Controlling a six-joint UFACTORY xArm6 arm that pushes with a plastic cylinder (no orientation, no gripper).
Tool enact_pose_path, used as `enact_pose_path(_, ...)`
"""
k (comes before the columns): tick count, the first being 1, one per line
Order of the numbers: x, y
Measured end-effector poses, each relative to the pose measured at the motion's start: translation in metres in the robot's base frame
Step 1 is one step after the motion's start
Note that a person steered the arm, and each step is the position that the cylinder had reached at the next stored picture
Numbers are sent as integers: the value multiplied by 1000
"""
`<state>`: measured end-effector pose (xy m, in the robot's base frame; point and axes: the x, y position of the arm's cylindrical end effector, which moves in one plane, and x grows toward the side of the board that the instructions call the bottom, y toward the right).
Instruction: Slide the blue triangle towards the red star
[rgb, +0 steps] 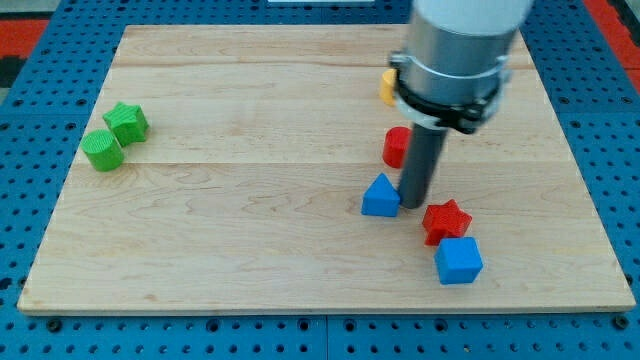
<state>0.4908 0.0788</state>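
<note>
The blue triangle (380, 196) lies on the wooden board (250, 230), right of the middle. The red star (445, 220) lies a short way to its right and slightly lower. My tip (413, 205) rests on the board between them, touching or nearly touching the triangle's right side. The rod rises into the grey arm body at the view's top. A blue cube (458, 260) sits just below the red star, touching it.
A red block (397, 147) sits above the triangle, partly hidden by the rod. A yellow block (388, 86) peeks out left of the arm body. A green star (127, 122) and a green cylinder (103, 150) sit near the left edge.
</note>
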Motion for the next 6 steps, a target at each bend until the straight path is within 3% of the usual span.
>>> enact_pose_path(3,-44,-97)
enact_pose_path(4,-13,-139)
enact_pose_path(6,2,-71)
